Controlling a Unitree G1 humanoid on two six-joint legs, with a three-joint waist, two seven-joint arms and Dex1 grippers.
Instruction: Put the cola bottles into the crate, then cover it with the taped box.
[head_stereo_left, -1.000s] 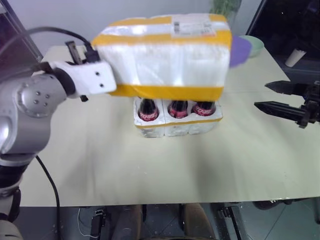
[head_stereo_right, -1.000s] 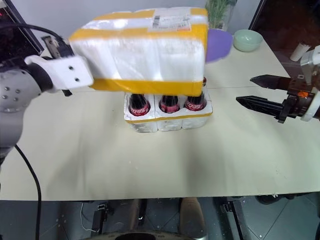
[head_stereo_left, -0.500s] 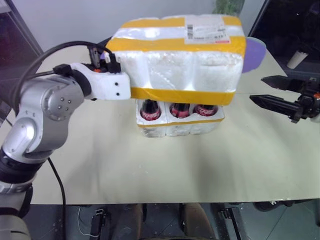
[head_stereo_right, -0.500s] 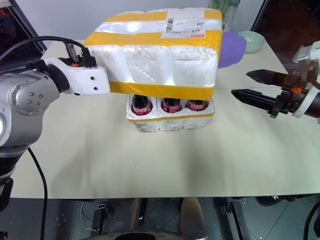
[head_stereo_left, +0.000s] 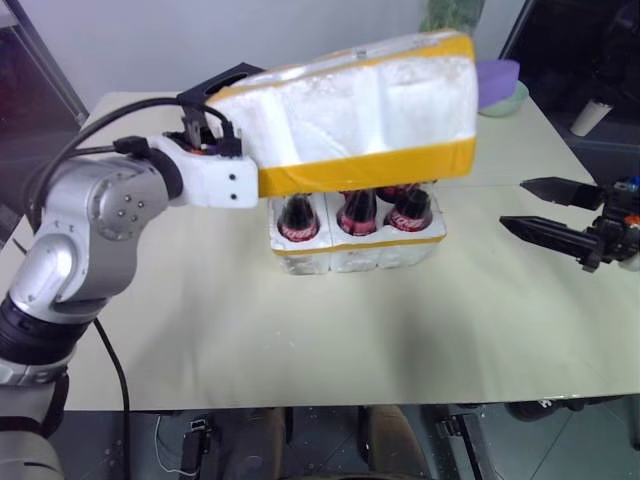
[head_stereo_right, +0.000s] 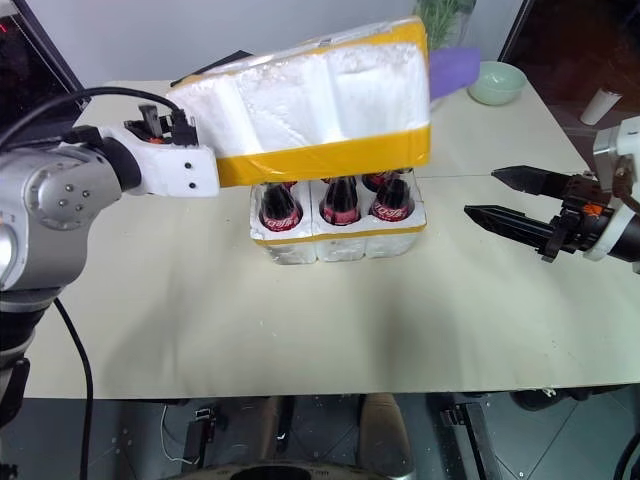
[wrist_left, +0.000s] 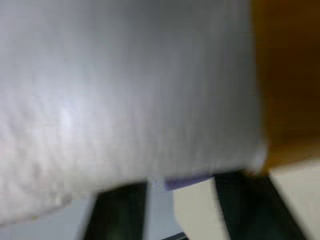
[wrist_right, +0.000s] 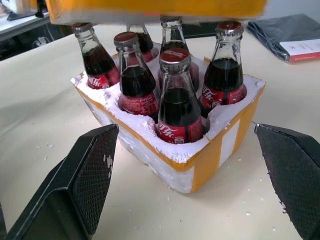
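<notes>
The 6 cola bottles (wrist_right: 176, 102) stand upright in the sockets of the crate (head_stereo_right: 338, 241), red caps up, in 2 rows of 3. The crate rests on the surface (head_stereo_right: 300, 320), straight out in front of the right pincer (head_stereo_right: 482, 195) and well apart from it; in the right wrist view its yellow-taped corner points between that pincer's 2 fingers (wrist_right: 75, 185).

The taped box (head_stereo_right: 320, 100) hangs above the crate, tilted, with its far upper edge raised and its lower yellow band just over the bottle caps. Whether it touches them cannot be told. The box reaches away from the left pincer (head_stereo_left: 215, 140), whose wrist sits against the box's end. The box hides its fingers, but that pincer is pinching the box.

The right pincer is spread wide and empty, held level above the surface, pointing at the crate.

Beyond the box, further from both pincers, lies a pale green bowl (head_stereo_right: 496, 80).
</notes>
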